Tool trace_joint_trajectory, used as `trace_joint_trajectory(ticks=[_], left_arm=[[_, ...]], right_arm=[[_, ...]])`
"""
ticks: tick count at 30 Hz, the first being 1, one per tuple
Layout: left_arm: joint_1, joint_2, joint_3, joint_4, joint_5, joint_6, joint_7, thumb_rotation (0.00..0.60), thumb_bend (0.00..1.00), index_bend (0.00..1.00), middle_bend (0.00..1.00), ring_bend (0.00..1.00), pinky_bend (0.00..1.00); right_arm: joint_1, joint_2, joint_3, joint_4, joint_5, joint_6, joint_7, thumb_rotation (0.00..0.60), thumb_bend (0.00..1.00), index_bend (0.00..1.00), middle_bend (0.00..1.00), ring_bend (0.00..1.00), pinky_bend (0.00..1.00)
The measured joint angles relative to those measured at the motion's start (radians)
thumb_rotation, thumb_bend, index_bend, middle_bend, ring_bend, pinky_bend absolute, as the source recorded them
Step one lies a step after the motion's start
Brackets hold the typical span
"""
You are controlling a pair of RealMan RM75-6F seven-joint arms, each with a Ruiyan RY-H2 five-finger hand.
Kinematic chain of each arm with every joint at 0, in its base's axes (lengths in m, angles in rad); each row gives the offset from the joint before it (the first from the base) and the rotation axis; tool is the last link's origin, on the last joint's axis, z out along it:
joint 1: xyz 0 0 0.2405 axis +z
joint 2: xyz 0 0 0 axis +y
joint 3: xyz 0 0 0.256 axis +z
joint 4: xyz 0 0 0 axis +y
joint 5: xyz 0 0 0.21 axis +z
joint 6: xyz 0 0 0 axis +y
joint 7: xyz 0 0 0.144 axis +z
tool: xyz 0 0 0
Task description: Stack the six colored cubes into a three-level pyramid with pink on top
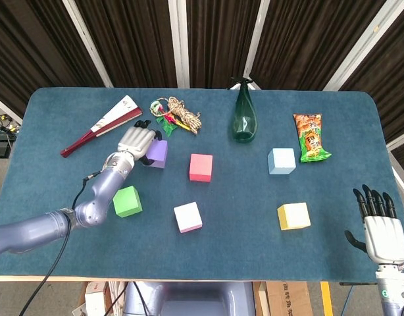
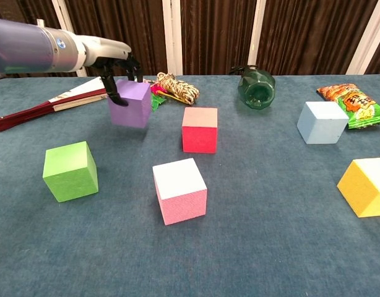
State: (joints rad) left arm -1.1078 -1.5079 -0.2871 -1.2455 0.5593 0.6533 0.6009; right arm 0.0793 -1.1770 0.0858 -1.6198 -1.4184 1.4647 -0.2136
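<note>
Cubes: six coloured blocks spread over the bench, none stacked yet.
Bench: blue felt-covered top, dark curtains with pale posts behind it.
Left hand: fingers closed around the purple cube, which the chest view shows lifted clear of the felt, near the back left.
Right hand: at the front right corner, fingers straight and apart, holding nothing; seen in the head view only, wrist cut off by the frame edge.
Green glass bottle: lying at the back centre.
Folding fan: closed, red and cream, back left; writing on it too small to read.
Snack bag: orange and green, back right; print unreadable.
Yellow cube: front right, cut off by the chest view's edge.
Green cube: front left.
Pink cube: front centre.
Red cube: centre.
Pale blue cube: beside the snack bag.
Coiled rope bundle: just behind the purple cube.
</note>
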Motion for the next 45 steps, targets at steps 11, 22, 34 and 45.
trace_joint_trajectory(ticks=[11, 22, 34, 45], left_arm=[[0.004, -0.124, -0.009, 0.114, 0.07, 0.044, -0.136, 0.6, 0.4, 0.37, 0.36, 0.0, 0.1], [-0.028, -0.162, 0.005, 0.119, -0.021, 0.089, -0.082, 0.6, 0.4, 0.37, 0.36, 0.0, 0.1], [-0.042, -0.174, 0.0, 0.092, -0.079, 0.1, -0.071, 0.6, 0.39, 0.37, 0.36, 0.0, 0.1], [-0.047, -0.154, 0.0, 0.048, -0.113, 0.118, -0.062, 0.6, 0.39, 0.37, 0.36, 0.0, 0.1]], right_arm=[[-0.003, 0.01, 0.003, 0.003, 0.005, 0.001, 0.026, 0.6, 0.24, 0.09, 0.0, 0.06, 0.04], [-0.006, 0.018, 0.004, 0.002, 0.0, 0.006, 0.048, 0.6, 0.24, 0.09, 0.0, 0.06, 0.04], [-0.01, 0.024, 0.008, 0.003, 0.002, 0.012, 0.064, 0.6, 0.24, 0.09, 0.0, 0.06, 0.04], [-0.008, 0.024, 0.01, 0.002, 0.005, 0.01, 0.067, 0.6, 0.24, 0.09, 0.0, 0.06, 0.04]])
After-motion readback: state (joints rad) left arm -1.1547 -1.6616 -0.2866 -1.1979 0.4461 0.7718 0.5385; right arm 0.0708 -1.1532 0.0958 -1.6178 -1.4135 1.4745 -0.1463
